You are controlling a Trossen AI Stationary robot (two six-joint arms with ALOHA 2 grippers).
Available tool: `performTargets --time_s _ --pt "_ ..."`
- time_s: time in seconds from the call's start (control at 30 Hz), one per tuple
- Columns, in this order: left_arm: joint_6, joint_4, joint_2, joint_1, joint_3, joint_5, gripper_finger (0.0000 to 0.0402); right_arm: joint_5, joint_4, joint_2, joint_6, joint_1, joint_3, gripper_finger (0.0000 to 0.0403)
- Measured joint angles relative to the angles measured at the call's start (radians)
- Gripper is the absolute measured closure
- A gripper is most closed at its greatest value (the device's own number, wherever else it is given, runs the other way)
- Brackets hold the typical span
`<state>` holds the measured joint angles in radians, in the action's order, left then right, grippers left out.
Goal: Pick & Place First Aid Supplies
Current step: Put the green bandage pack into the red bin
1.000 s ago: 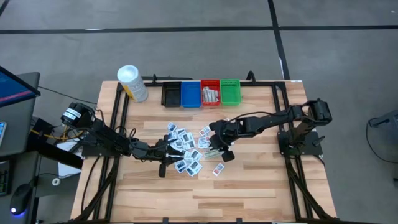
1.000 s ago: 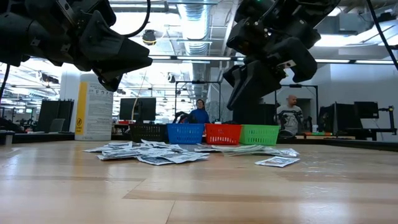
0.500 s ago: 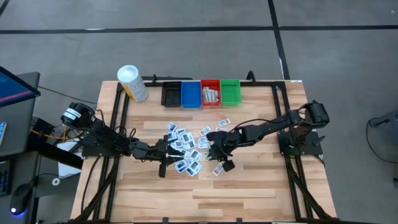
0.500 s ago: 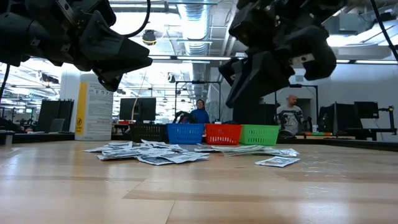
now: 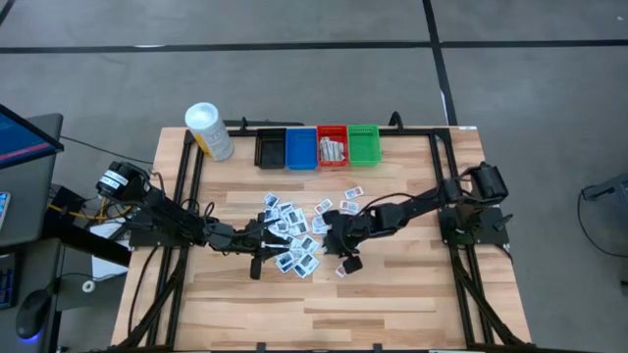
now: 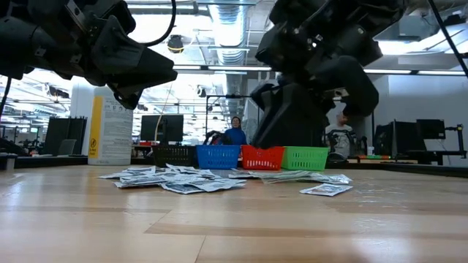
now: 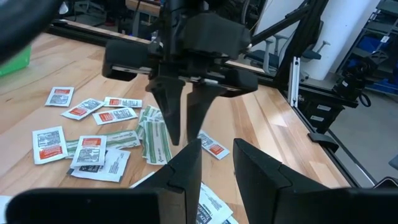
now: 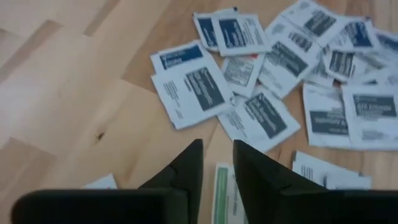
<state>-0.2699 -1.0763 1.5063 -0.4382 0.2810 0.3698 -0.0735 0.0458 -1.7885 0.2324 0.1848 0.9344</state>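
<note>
Packets of first aid supplies (image 5: pixel 294 235) are being worked over by two grippers at mid-table.
The right gripper (image 5: pixel 337 244) is being held low over the pile's edge, its fingers (image 8: pixel 186 163) parted by a narrow gap, nothing pinched. The left gripper (image 5: pixel 278 234) is being held over the pile's other side, fingers (image 7: pixel 186 165) slightly apart, empty. More strips are lying in the red bin (image 5: pixel 333 146).

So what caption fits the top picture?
Two robot arms hover over scattered first aid packets near four colored bins.
</note>
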Motion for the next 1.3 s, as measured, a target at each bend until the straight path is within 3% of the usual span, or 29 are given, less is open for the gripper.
performTargets --time_s 0.23,0.47,1.3 --pt "0.000 0.000 0.000 0.000 0.000 0.000 0.0309 0.073 -0.003 0.000 0.002 0.019 0.000 0.0265" --pt "0.001 0.000 0.000 0.000 0.000 0.000 0.0309 0.074 -0.009 0.000 -0.024 0.018 0.000 0.0234" --pt "0.000 -0.001 0.000 0.000 0.000 0.000 0.0309 0.071 0.017 -0.012 -0.059 0.021 -0.025 0.0242"
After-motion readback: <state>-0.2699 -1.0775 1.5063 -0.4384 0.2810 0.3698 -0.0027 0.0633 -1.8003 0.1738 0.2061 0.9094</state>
